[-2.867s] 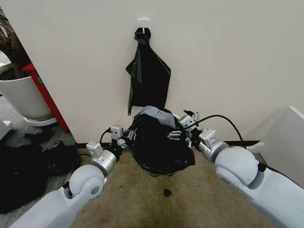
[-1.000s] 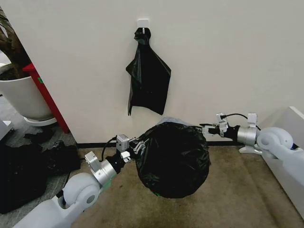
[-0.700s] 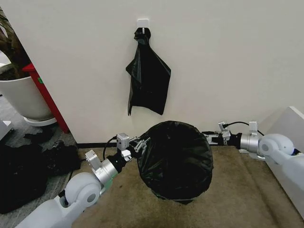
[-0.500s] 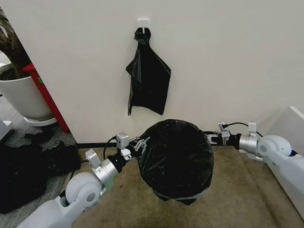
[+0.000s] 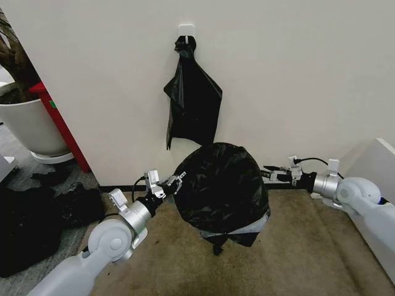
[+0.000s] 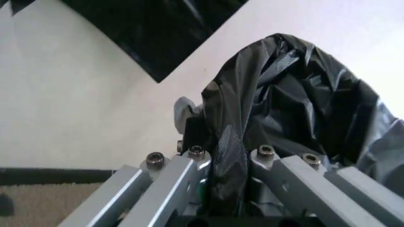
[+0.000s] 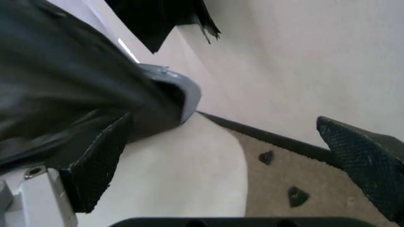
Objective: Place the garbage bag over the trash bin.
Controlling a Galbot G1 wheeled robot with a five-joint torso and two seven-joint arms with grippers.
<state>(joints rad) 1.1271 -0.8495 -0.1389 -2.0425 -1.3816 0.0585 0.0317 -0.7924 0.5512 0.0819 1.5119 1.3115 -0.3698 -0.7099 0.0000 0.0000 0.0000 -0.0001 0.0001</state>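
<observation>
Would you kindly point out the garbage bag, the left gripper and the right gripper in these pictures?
garbage bag [image 5: 219, 185], head view, middle of its glossy black bulge.
left gripper [image 5: 174, 180], head view, fingertips pinching the bag's edge.
right gripper [image 5: 269, 172], head view, between its spread fingertips.
</observation>
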